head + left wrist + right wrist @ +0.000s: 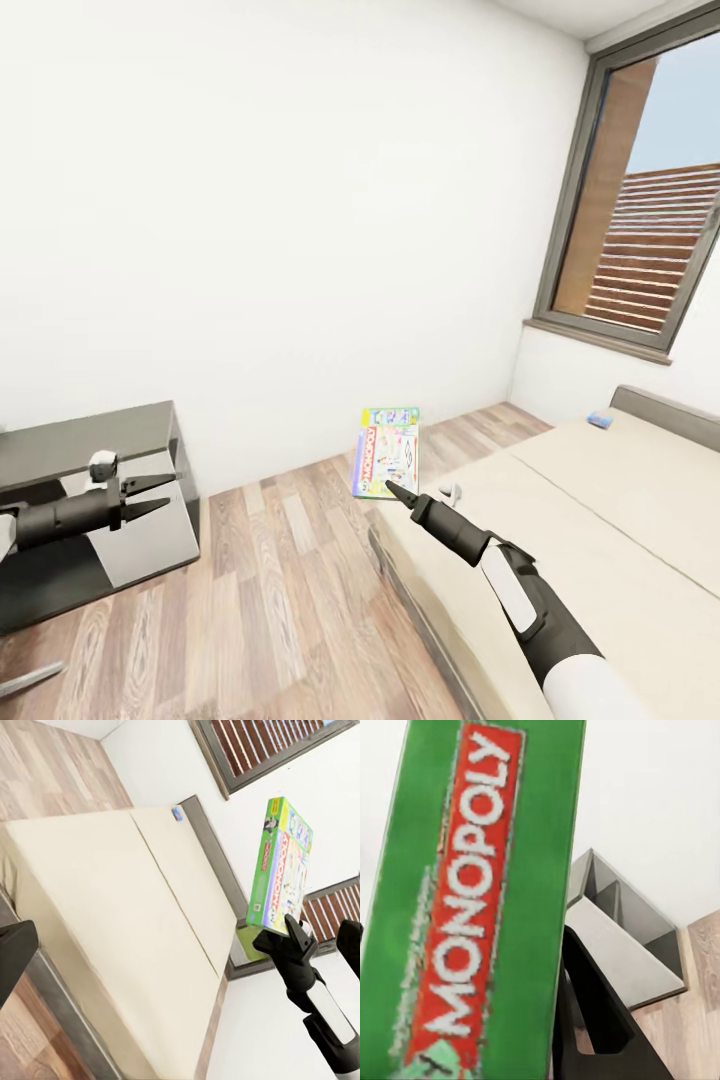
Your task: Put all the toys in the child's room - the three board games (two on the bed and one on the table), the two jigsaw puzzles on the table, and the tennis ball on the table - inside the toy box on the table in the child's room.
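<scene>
Green and lettered MONOPOLY, one board game [388, 452] stands upright in the air above the bed's [590, 540] near corner, pinched at its lower edge by the right tool [400, 493], which is clenched on it. A smaller blue board game [599, 419] lies on the mattress by the grey headboard [668, 412]. The left tool [150, 496] hovers released beside the dark-grey counter [90, 440] over the wood floor [260, 600]

A flat green board-game box [472, 900] with a red MONOPOLY banner in white letters stands close before the camera. One dark gripper finger [600, 1020] lies against its edge. Beyond are a grey-and-white cabinet [622, 937], a white wall [660, 802] and wood-plank flooring [690, 1020].
</scene>
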{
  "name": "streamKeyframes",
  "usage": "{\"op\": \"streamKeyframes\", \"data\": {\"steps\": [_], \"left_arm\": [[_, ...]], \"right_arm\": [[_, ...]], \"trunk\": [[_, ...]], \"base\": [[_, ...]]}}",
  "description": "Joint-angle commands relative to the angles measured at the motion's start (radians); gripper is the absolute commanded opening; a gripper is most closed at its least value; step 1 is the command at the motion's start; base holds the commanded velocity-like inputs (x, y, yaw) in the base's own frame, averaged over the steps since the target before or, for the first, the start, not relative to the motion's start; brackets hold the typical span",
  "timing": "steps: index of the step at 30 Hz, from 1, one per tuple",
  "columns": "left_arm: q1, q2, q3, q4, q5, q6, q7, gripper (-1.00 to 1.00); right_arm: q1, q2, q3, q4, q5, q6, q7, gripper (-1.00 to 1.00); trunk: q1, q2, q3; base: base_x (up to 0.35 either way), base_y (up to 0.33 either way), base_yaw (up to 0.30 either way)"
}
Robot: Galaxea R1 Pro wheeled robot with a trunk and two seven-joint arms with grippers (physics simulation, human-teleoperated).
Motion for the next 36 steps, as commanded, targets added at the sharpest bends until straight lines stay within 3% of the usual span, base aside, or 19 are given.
{"op": "streamKeyframes", "data": {"steps": [1,21,36], "left_arm": [[-0.001,0.000,0.001,0.000,0.000,0.004,-0.003,1.00],[0.000,0.000,0.000,0.000,0.000,0.004,0.000,1.00],[0.000,0.000,0.005,0.000,0.000,0.004,0.000,1.00]], "right_arm": [[0.000,0.000,0.000,0.000,-0.013,0.009,0.000,-1.00],[0.000,0.000,-0.001,0.000,-0.013,0.009,-0.001,-1.00],[0.000,0.000,-0.001,0.000,-0.014,0.009,-0.001,-1.00]], "trunk": [[0.000,-0.001,0.000],[0.000,-0.001,0.000],[0.000,-0.001,0.001]], "base": [[0.000,0.000,0.280],[0.046,0.000,0.278],[0.215,0.000,0.073]]}}
